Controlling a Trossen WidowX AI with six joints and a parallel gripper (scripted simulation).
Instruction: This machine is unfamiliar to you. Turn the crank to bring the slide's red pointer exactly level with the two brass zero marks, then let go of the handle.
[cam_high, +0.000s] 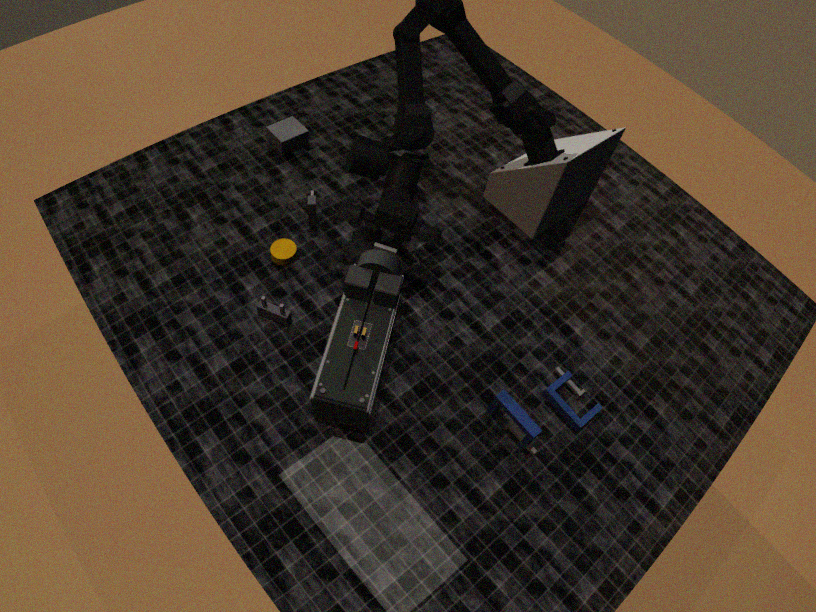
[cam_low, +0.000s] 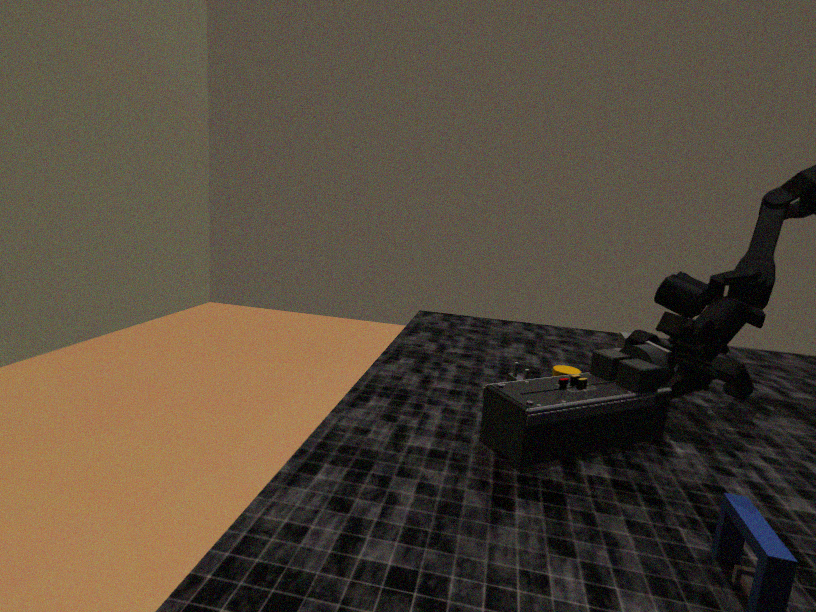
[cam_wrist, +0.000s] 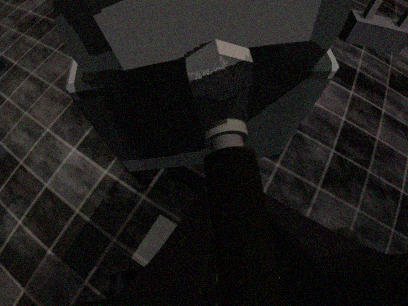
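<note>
The machine (cam_high: 349, 388) (cam_low: 566, 418) is a long black box on the mat, with a slot along its top. Its red pointer (cam_high: 356, 344) (cam_low: 564, 380) sits just short of the two brass marks (cam_high: 360, 329) (cam_low: 582, 380), on the side towards the machine's near end. My gripper (cam_high: 373, 288) (cam_low: 634, 372) is at the far end of the machine, shut on the crank handle (cam_wrist: 230, 169). In the wrist view the handle is a dark cylinder with a grey collar, leading to the grey crank block (cam_wrist: 216, 59). My fingers are too dark to make out there.
A yellow disc (cam_high: 283, 249) (cam_low: 565, 369), a small grey fixture (cam_high: 273, 308) and a peg (cam_high: 311, 197) lie left of the machine. A grey cube (cam_high: 288, 131) is at the back. A white wedge (cam_high: 547, 184) stands right. Blue brackets (cam_high: 517, 413) (cam_high: 573, 398) (cam_low: 757, 546) lie front right. A pale patch (cam_high: 372, 520) lies in front.
</note>
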